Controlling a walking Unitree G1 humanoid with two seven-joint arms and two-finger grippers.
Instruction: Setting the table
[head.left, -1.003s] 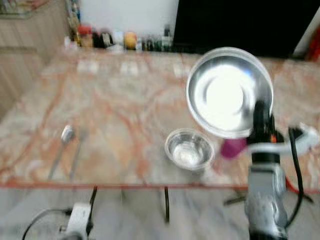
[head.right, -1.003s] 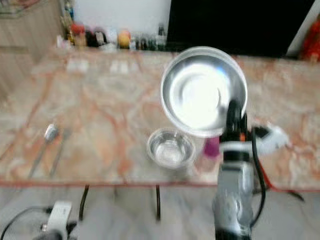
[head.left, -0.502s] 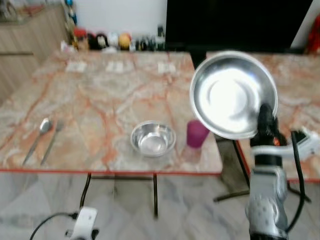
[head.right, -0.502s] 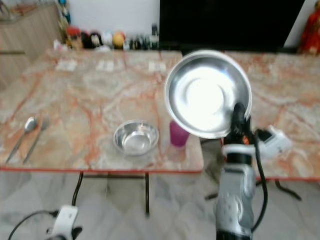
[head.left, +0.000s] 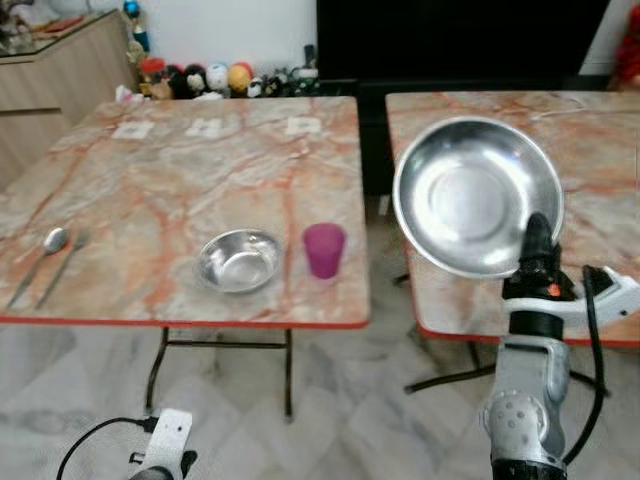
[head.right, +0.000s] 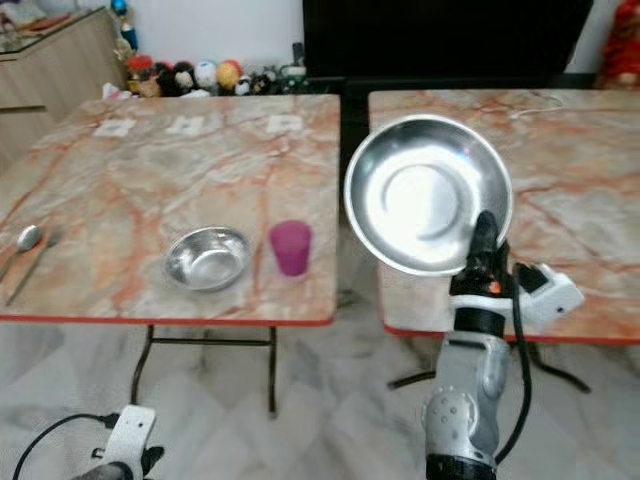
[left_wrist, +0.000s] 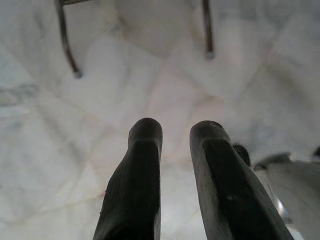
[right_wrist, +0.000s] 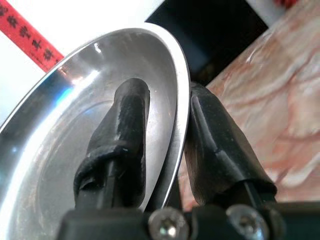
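My right gripper (right_wrist: 165, 145) has its jaws clamped on the plate (head.left: 477, 196) rim, upright; left gripper (left_wrist: 175, 150) jaws narrow, over the floor (left_wrist: 60, 150).

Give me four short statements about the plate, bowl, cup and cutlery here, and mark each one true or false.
1. The right gripper pinches the steel plate by its rim. True.
2. The purple cup stands inside the bowl. False: it stands beside the bowl on the table.
3. The spoon lies near the table's left edge. True.
4. The left gripper holds a fork. False: it hangs above the floor with nothing between its fingers.
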